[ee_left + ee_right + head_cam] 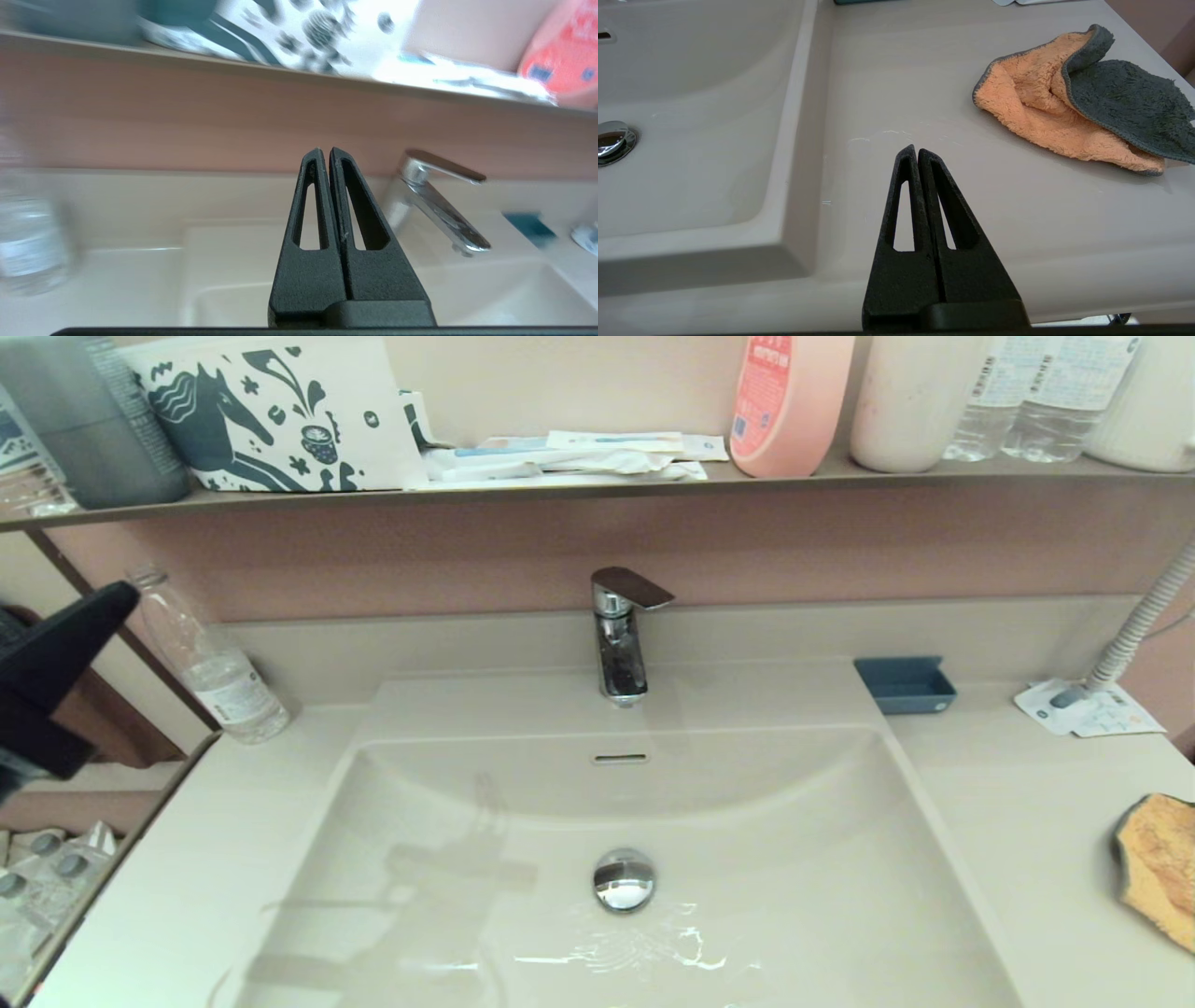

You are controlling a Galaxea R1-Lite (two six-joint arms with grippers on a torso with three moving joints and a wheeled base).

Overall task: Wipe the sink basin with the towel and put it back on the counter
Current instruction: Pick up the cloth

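The glossy beige sink basin (766, 859) fills the middle, with a chrome drain plug (624, 879), a slot overflow (620, 759) and a chrome faucet (621, 635). The orange-tan towel (1162, 868) with its dark grey edge lies crumpled on the counter (1018, 803) at the right; it is the towel (1064, 112) ahead of my right gripper (917, 150), lying apart from it. That gripper is shut and empty, low above the counter near the basin's right rim. My left gripper (324, 151) is shut and empty, raised at the far left and pointing toward the faucet (434, 200).
A clear water bottle (210, 658) stands at the counter's back left. A blue dish (904, 684) sits at the back right, near a white leaflet (1088, 709) and a corrugated hose (1144, 621). The brown shelf (597, 485) above holds bottles and a printed box.
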